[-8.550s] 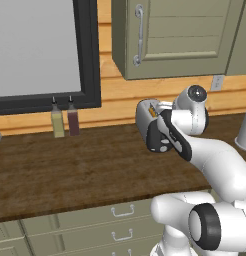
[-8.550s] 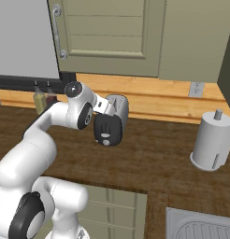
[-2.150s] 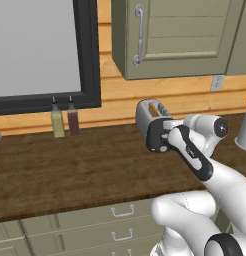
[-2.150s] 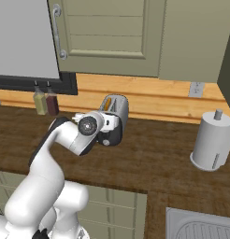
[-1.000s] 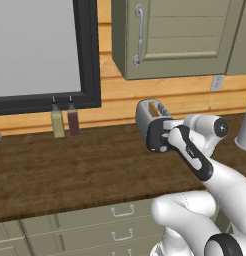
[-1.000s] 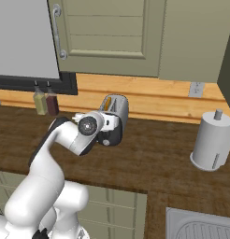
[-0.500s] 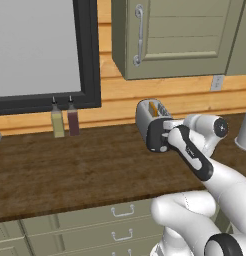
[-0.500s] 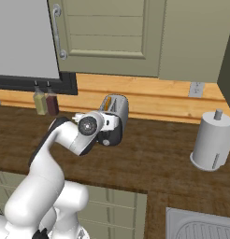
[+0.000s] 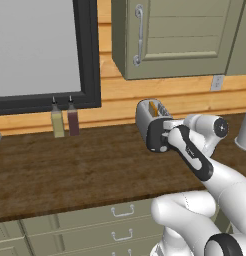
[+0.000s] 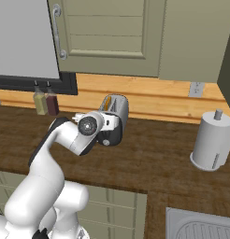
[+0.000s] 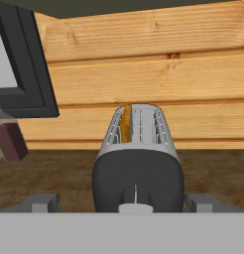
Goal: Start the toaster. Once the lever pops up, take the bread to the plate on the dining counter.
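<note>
Your gripper [image 11: 122,203] is spread wide and holds nothing, its fingers flanking the black end of the toaster [image 11: 138,149], bread [image 11: 126,123] in the slot.

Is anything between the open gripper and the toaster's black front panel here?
Nothing visible. The gripper faces the toaster head on, its fingers spread to either side of the black end panel, with no object between. The bread sits in the left slot.

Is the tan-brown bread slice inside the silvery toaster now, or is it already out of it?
Inside. The tan-brown bread slice stands on edge in one slot of the silvery toaster, with only its top edge showing.
</note>
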### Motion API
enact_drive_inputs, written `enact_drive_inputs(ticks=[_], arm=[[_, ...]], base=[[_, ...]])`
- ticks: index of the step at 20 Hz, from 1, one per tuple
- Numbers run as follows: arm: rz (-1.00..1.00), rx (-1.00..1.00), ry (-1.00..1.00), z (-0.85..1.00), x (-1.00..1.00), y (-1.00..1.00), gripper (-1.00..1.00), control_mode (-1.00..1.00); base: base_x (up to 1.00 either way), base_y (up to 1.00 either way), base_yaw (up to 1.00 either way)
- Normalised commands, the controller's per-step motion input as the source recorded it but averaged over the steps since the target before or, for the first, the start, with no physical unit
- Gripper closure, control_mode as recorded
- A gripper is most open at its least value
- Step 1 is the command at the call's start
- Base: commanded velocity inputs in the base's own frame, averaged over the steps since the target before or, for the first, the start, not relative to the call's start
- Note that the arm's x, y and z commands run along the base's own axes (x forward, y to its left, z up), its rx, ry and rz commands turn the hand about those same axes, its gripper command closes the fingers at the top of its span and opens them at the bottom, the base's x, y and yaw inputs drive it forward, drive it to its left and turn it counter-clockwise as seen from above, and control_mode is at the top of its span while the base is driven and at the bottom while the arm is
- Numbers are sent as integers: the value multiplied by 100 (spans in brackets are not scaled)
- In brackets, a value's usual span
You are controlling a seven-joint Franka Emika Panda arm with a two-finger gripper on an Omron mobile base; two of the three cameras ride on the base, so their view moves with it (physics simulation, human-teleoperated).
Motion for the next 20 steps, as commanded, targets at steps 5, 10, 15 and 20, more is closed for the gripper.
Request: enact_drive_inputs(ticks=[5, 10, 15, 20], arm=[[0, 0, 0, 0, 0, 0, -100, -100], [0, 0, 0, 0, 0, 0, -100, -100], [0, 0, 0, 0, 0, 0, -100, -100], [0, 0, 0, 0, 1, 0, -100, -100]], base=[[0, 0, 0], [0, 0, 0], [0, 0, 0], [0, 0, 0]])
